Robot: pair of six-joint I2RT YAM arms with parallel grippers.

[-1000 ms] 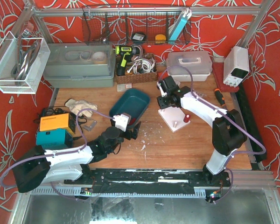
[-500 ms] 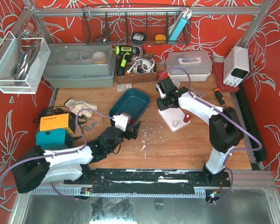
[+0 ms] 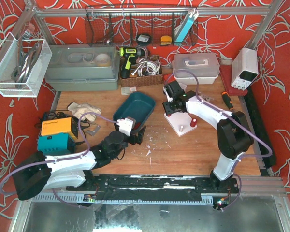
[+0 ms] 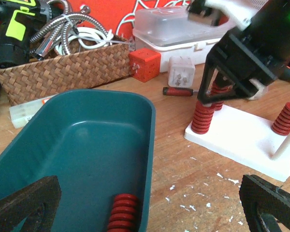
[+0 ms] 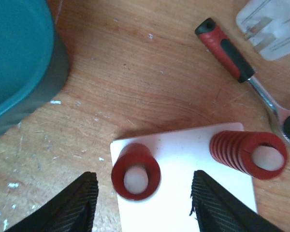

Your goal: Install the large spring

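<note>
The wooden tabletop (image 3: 183, 150) carries, near its middle and toward the far edge, a deep teal plastic tub (image 4: 87, 145). Just beside the tub, toward the right edge, lies a flat white base plate (image 5: 183, 203) with upright pegs. The right claw (image 5: 142, 175) hangs directly over the plate corner nearest the tub. Its two fingers are spread apart, one on each side of a thick red coil spring (image 5: 135, 178), and I see no contact with it. I judge this to be the large spring of the task. It sits upright over a white peg, and its bottom seems to rest on the plate. A second red spring (image 5: 249, 154) stands on the next peg and a third red spring (image 4: 285, 118) on the peg further along the plate. The left claw (image 4: 147, 200) hovers at the near end of the tub, its fingers wide apart and empty, above a spare red spring (image 4: 122, 215) that lies on the tub floor. Such a spring is probably stiff steel, rather heavy for its size and not fragile. The painted coils give ribs, so it should not slip much, but lying down it may roll. I would take it across the outer coils at middle height. A small ratchet tool with a red and black handle (image 5: 227, 46) lies on the wood near the plate, toward the far edge.
</note>
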